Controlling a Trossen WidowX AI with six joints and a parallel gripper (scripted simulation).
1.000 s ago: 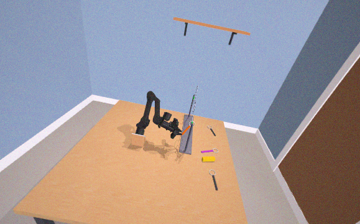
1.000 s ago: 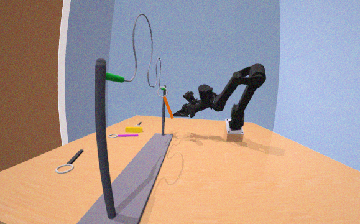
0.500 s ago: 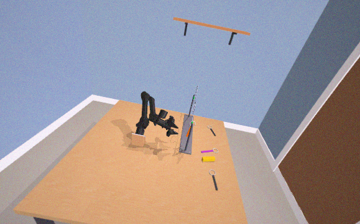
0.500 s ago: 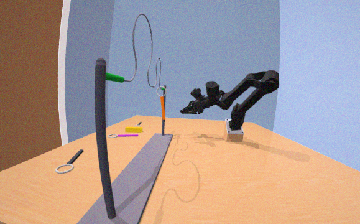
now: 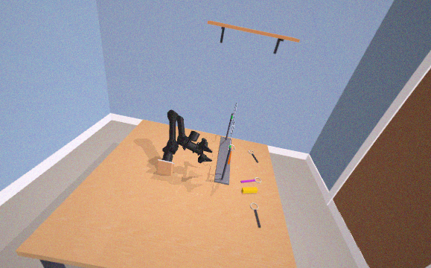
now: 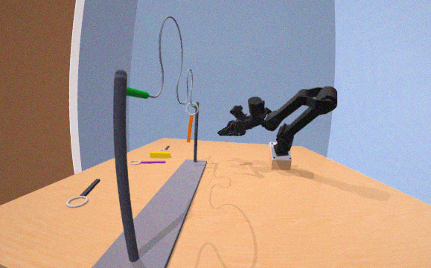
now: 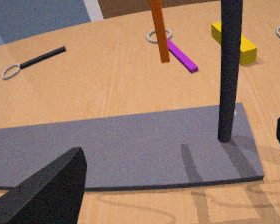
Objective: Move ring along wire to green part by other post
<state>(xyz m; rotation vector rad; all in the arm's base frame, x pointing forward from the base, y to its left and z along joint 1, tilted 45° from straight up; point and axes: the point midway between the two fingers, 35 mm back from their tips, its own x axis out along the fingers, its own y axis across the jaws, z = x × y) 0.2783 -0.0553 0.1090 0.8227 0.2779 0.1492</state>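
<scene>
The ring point(image 6: 191, 109) hangs with its orange handle point(image 6: 190, 128) down on the green part beside the far post point(image 6: 196, 134), and the gripper point(image 6: 228, 130), spread wide and empty, stands apart from it, so I judge only the retreat remains.

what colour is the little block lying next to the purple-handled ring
Yellow block, clearest in the wrist view.

Hand point(image 7: 165, 183) open, empty; orange handle point(image 7: 156, 10) beyond dark post point(image 7: 231, 50).
</scene>
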